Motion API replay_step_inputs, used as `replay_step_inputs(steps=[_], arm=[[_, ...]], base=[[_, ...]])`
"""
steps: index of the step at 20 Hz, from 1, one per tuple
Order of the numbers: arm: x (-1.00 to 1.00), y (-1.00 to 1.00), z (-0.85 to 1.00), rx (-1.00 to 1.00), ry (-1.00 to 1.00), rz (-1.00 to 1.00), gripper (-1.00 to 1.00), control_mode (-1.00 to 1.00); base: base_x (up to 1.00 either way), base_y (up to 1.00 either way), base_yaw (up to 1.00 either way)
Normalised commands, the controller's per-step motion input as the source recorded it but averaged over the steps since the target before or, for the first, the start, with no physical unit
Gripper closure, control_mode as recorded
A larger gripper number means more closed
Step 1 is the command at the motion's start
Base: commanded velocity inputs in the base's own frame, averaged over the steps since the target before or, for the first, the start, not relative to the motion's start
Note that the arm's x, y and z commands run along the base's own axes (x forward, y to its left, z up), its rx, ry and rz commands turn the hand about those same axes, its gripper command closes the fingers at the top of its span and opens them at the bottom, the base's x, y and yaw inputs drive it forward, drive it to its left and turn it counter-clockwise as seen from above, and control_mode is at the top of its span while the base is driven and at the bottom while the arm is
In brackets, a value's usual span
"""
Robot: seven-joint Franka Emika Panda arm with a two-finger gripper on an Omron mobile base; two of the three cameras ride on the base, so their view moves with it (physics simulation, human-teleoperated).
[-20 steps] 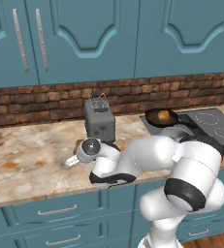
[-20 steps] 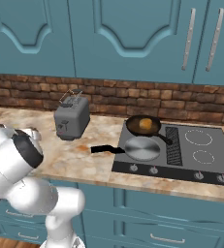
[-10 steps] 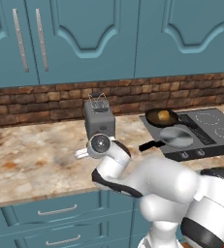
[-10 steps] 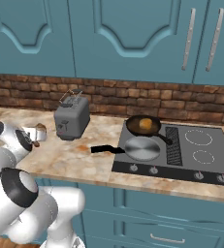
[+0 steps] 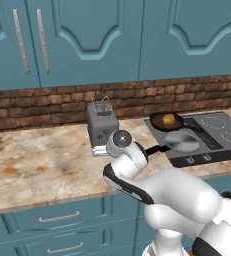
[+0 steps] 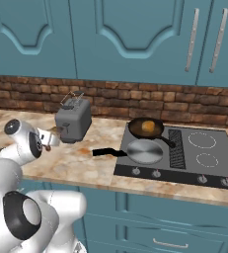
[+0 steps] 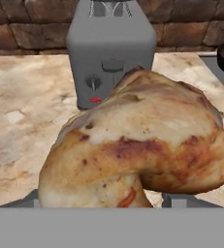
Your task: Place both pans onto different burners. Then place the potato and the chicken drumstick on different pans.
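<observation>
Kitchen colours: teal, brick brown and mottled beige

Browned golden chicken drumstick with darker roasted patches; grey toaster; shiny silver-grey pan and dark brown pan holding an orange-yellow potato, both black-handled; dark-grey cooktop with thin white rings; speckled beige-and-rust countertop; teal cabinets; reddish-brown brick backsplash.

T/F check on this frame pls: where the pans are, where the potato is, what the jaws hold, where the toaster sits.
1. Both pans sit on the cooktop. True.
2. The potato lies in the silver pan. False: it lies in the dark pan.
3. The chicken drumstick is held at the gripper. True.
4. The toaster stands right of the cooktop. False: it stands left of it.
5. The silver pan holds food. False: it is empty.
</observation>
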Motion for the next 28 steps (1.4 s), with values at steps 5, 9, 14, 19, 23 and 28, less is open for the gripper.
replay_step_inputs(steps=[5,9,14,19,23,28], arm=[[0.03,-0.64,0.00,0.01,0.07,-0.10,1.00,-1.00],[0.06,-0.70,0.00,0.00,0.04,-0.05,1.00,-1.00],[0.04,-0.72,0.02,0.00,0.00,-0.03,1.00,-1.00],[0.03,-0.73,0.10,0.00,0.00,-0.03,1.00,-1.00],[0.06,-0.71,0.04,0.00,0.00,-0.02,1.00,-1.00],[0.21,-0.67,0.00,0.00,0.03,0.00,1.00,-1.00]], base=[[0.00,0.00,0.00],[0.00,0.00,0.00],[0.00,0.00,0.00],[0.00,0.00,0.00],[0.00,0.00,0.00],[0.00,0.00,0.00]])
